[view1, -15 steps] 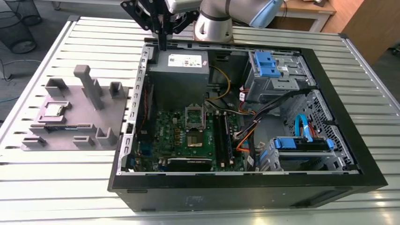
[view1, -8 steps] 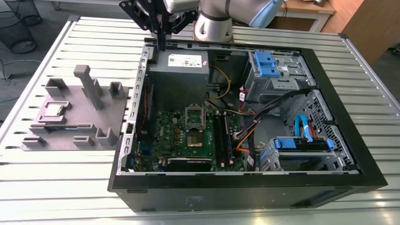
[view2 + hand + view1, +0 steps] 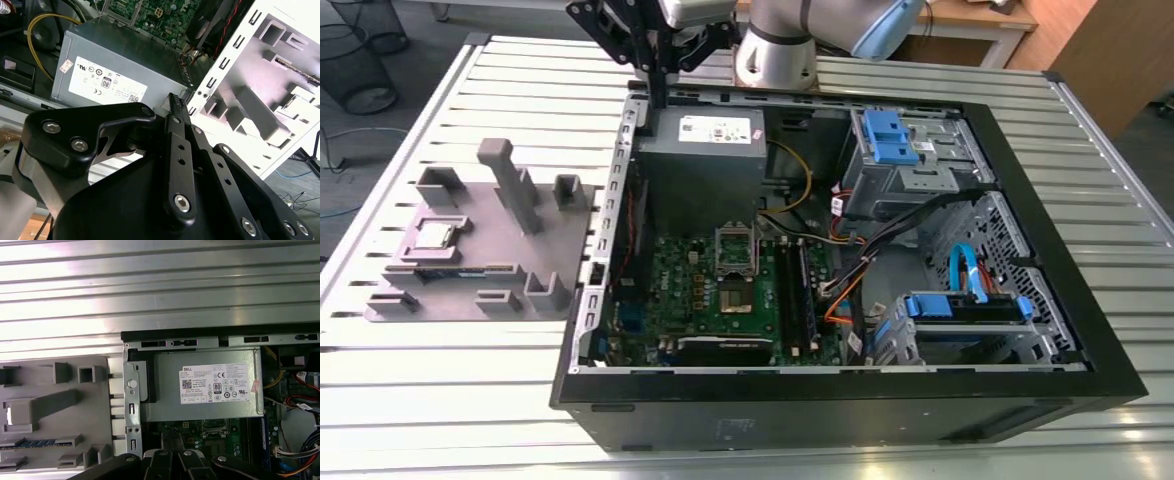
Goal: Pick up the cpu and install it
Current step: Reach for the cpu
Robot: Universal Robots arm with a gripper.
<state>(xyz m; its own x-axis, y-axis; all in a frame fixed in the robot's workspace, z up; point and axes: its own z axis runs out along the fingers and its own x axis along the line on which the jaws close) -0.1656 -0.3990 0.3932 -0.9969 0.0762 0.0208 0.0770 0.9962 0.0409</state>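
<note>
Closest to the lens in the second wrist view are the black links of my hand (image 3: 176,102), clenched tip to tip with nothing between the fingers. At the exterior view's left, a grey moulded fixture (image 3: 500,235) sits on the slatted metal table (image 3: 454,400), just beside the open computer case (image 3: 854,410). The cpu (image 3: 438,235) lies flat in a square pocket of that fixture, silvery top up, well apart from my hand. A memory stick (image 3: 451,270) rests in a long slot near it. Next along, my hand hangs over the case wall nearest the fixture, at the end where the grey power supply (image 3: 700,140) sits, touching nothing that I can see. Beside the supply lies the green motherboard (image 3: 687,290), with the silver-framed socket (image 3: 738,285) near its middle, its dark centre uncovered. Further to the exterior view's right, cables (image 3: 854,240) run across the case floor, and blue drive brackets (image 3: 887,135) stand along the case's far side.
</note>
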